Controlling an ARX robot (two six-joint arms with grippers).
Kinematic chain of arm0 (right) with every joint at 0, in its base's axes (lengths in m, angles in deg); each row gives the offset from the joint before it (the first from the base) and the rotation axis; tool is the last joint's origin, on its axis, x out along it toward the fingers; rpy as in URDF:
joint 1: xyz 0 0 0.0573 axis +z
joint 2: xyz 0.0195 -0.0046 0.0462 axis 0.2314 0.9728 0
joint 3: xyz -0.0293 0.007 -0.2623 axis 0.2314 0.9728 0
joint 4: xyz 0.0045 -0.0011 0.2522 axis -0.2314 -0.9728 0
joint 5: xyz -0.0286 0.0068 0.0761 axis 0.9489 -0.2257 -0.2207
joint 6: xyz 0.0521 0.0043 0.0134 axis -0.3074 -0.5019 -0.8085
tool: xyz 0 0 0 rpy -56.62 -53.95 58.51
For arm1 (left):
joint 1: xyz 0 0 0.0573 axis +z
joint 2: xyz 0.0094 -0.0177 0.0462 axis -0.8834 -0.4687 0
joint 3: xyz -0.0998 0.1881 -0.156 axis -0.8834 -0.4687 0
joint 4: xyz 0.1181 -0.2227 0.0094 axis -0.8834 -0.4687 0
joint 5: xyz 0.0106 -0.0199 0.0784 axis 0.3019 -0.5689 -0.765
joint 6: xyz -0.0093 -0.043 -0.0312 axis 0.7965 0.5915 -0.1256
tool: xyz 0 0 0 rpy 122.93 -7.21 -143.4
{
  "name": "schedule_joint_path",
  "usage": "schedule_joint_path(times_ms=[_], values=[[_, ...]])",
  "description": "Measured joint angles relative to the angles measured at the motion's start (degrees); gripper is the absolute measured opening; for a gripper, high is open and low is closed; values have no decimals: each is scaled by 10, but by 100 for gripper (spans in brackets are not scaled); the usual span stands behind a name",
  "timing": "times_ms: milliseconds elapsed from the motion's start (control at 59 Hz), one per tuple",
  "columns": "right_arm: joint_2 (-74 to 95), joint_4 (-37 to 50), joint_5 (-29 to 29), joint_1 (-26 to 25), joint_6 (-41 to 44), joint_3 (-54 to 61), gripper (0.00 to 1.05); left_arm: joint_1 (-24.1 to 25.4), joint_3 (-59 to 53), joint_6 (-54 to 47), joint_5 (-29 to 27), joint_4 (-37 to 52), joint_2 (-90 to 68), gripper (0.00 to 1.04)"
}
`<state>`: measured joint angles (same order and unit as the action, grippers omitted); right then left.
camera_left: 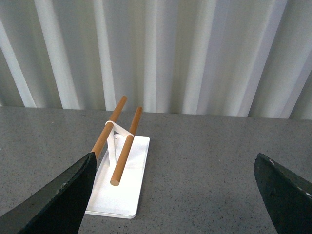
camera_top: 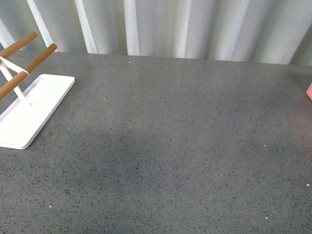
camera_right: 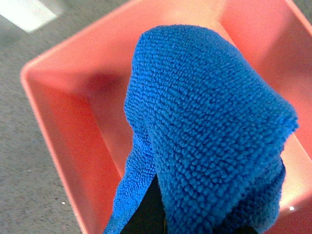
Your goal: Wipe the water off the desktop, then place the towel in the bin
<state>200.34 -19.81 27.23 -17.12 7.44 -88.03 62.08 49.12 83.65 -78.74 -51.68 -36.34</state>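
The blue microfibre towel (camera_right: 204, 131) hangs over the open salmon-pink bin (camera_right: 63, 122), draped over the right gripper, whose fingers are hidden, so its grip cannot be told. The left gripper (camera_left: 175, 195) is spread wide and empty above the speckled desktop (camera_top: 175, 146), near the white rack (camera_left: 122, 180) with wooden rods

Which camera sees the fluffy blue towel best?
The right wrist view. The towel fills most of that picture, hanging over the pink bin. The front view has no towel, just a tiny pink corner of the bin at the right edge. The left wrist view shows no towel at all.
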Motion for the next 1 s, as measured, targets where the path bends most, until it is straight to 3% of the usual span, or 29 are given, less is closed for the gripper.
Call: schedule_joint_path(times_ms=[186,492,1000], values=[[30,-16,20,-19,24,0,53,0,0,0,0,0,0,98],[30,-18,12,-20,37,0,98,0,0,0,0,0,0,98],[-30,-17,-18,6,19,-37,98,0,0,0,0,0,0,98]])
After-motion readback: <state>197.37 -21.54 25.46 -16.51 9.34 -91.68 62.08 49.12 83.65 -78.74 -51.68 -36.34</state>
